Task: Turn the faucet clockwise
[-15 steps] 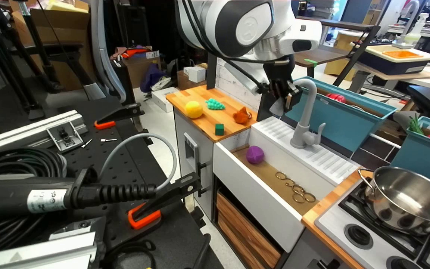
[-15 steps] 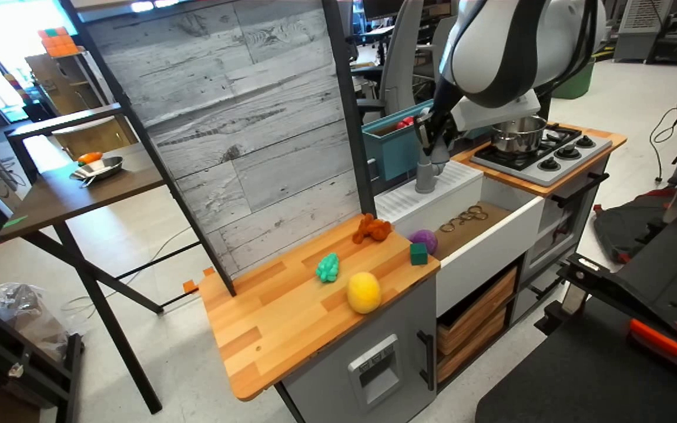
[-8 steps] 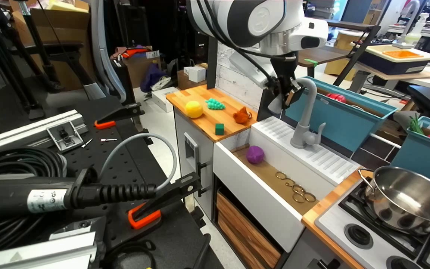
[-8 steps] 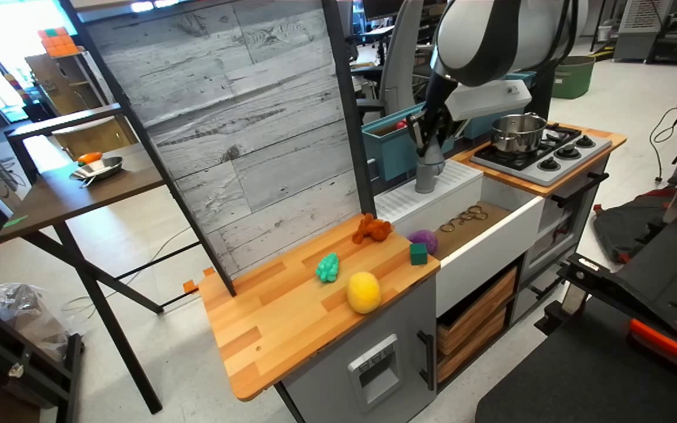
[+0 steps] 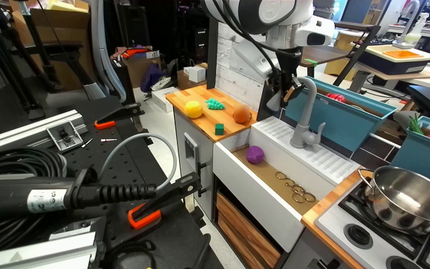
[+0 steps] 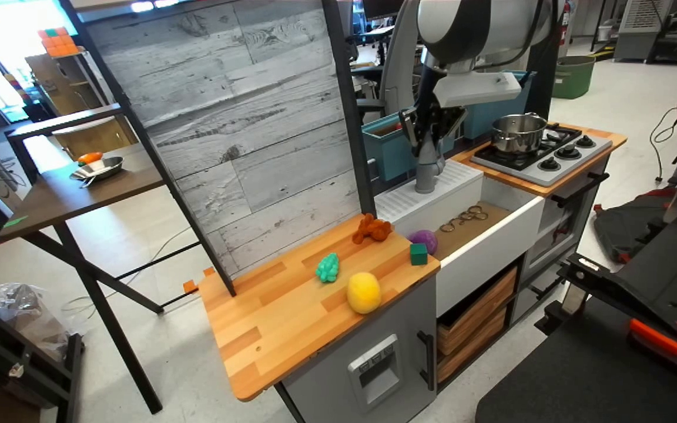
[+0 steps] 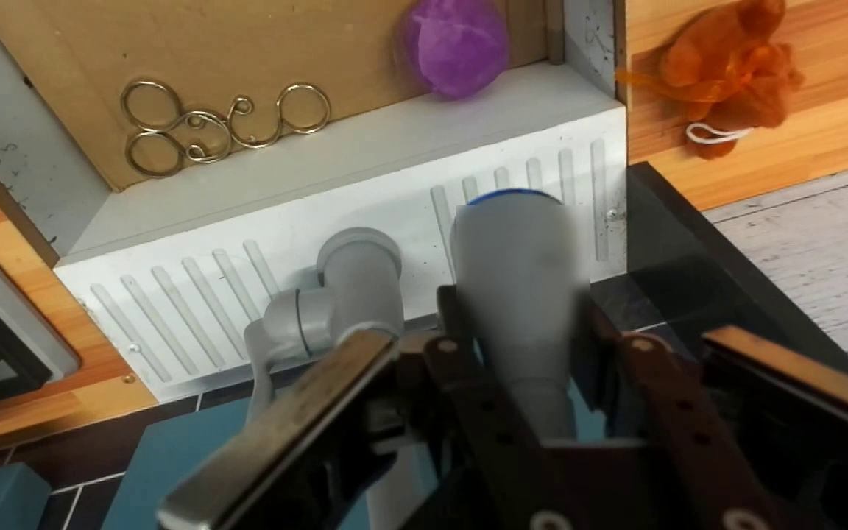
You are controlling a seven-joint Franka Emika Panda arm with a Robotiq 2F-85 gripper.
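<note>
The faucet is a pale grey gooseneck tap (image 5: pixel 306 116) with a side lever, on the white ledge behind the sink. It also shows in an exterior view (image 6: pixel 426 177), partly behind my gripper (image 6: pixel 431 132). My gripper (image 5: pixel 284 91) points down over the ledge, around the spout just above its flared end. In the wrist view the spout's flared end (image 7: pixel 516 243) sits between the fingers (image 7: pixel 518 324), which lie close along both its sides. That area is blurred, so exact contact is hard to see. The faucet's base and lever stand left of the fingers.
Blue bins (image 5: pixel 340 121) stand behind the ledge. The sink (image 5: pixel 259 194) holds a purple ball (image 5: pixel 255 154) and linked metal rings (image 5: pixel 299 191). A wood panel (image 6: pixel 238 117) with a dark post rises beside the ledge. A steel pot (image 5: pixel 411 201) stands on the stove.
The spout end has swung slightly left in both exterior views, and my gripper has moved with it. The upper arm has shifted, right in an exterior view and left in another.
</note>
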